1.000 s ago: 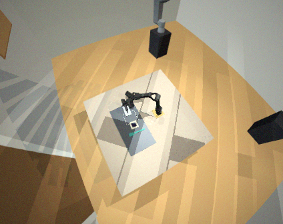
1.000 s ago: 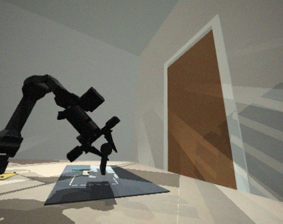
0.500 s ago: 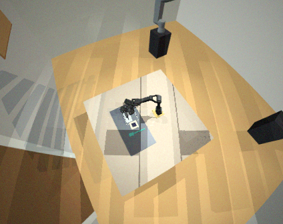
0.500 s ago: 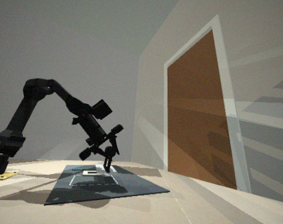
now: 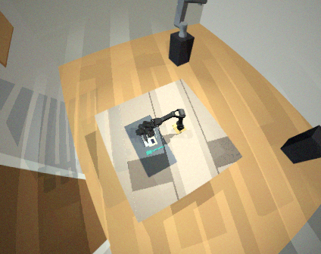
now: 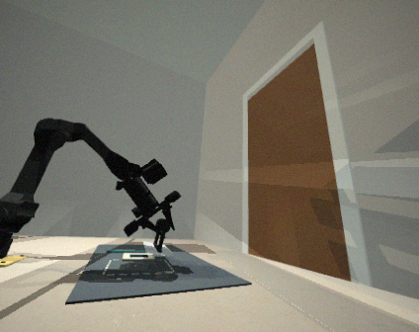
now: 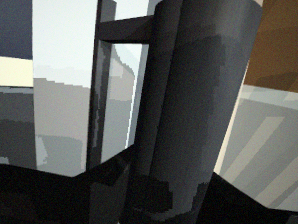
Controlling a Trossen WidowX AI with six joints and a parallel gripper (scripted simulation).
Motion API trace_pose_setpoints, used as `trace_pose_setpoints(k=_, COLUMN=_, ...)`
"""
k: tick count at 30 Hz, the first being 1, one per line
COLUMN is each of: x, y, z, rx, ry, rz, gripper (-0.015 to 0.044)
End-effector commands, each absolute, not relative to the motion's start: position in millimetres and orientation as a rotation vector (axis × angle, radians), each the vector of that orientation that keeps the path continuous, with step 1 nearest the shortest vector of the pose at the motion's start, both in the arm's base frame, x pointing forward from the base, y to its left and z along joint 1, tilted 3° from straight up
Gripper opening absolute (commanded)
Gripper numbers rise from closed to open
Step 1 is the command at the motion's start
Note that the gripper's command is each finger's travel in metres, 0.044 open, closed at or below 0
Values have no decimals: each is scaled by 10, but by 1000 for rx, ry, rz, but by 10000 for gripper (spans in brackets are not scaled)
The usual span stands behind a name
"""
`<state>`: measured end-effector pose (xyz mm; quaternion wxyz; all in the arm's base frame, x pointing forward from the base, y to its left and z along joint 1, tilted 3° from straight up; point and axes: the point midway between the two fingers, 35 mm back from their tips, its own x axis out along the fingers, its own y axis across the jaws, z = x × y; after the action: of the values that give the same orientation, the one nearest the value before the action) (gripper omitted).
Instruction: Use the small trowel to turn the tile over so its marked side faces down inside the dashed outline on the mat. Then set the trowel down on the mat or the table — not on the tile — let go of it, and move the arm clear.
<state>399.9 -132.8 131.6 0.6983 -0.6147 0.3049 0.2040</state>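
Observation:
My gripper is shut on the small trowel, whose dark handle fills the wrist view. The trowel points steeply down, and its tip hangs just above the mat by the far edge of the tile. The tile is a pale flat square lying on the dark blue-grey mat, with a dark mark showing on top in the top view. Dashes of the outline show beside the tile. The fingertips themselves are hidden in the wrist view.
A thin teal strip lies on the mat next to the tile. The arm's yellow base plate sits to one side of the mat. Two black boxes stand on the wooden table.

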Motion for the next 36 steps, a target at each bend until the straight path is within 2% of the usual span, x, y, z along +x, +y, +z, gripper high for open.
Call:
trace_pose_setpoints(k=1, x=4043, y=-1121, z=1356, rx=-1371, ry=671, rz=443, gripper=0)
trace_pose_setpoints(k=36, x=3882, y=655, z=1427, rx=-1323, ry=575, rz=408, gripper=0)
